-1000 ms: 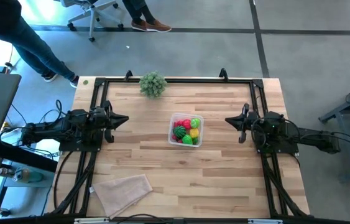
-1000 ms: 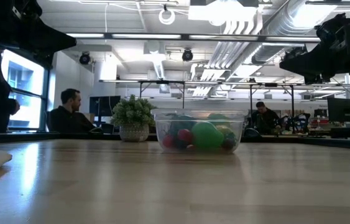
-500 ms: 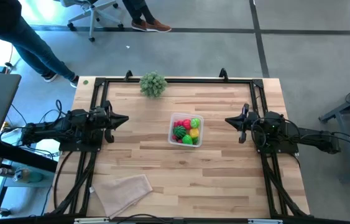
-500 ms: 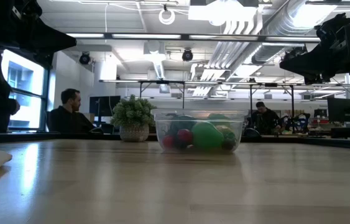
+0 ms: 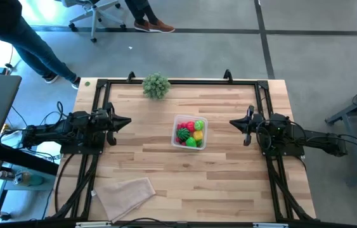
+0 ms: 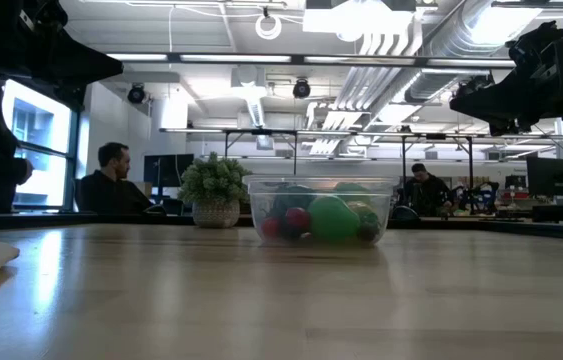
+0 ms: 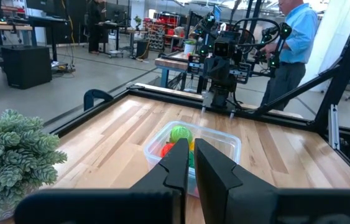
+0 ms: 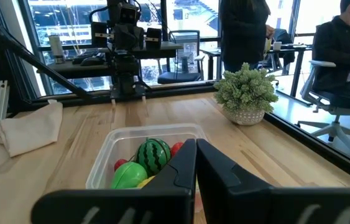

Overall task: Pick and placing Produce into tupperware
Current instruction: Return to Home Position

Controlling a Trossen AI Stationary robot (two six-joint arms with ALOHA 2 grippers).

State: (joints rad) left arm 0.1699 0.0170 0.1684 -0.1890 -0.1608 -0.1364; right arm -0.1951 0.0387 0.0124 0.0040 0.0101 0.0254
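Observation:
The clear tupperware stands on the wooden table's middle, its base flat on the boards. Red, green and yellow produce fills it; a striped green ball and a plain green one show among red pieces. My left gripper hovers at the table's left side, shut, pointing level at the tupperware. My right gripper hovers at the right side, shut, also pointing level at it. Both are well apart from the container.
A bushy grey-green potted plant stands at the table's far edge. A beige folded cloth lies near the front left corner. A black frame rims the table. People sit and stand in the room beyond.

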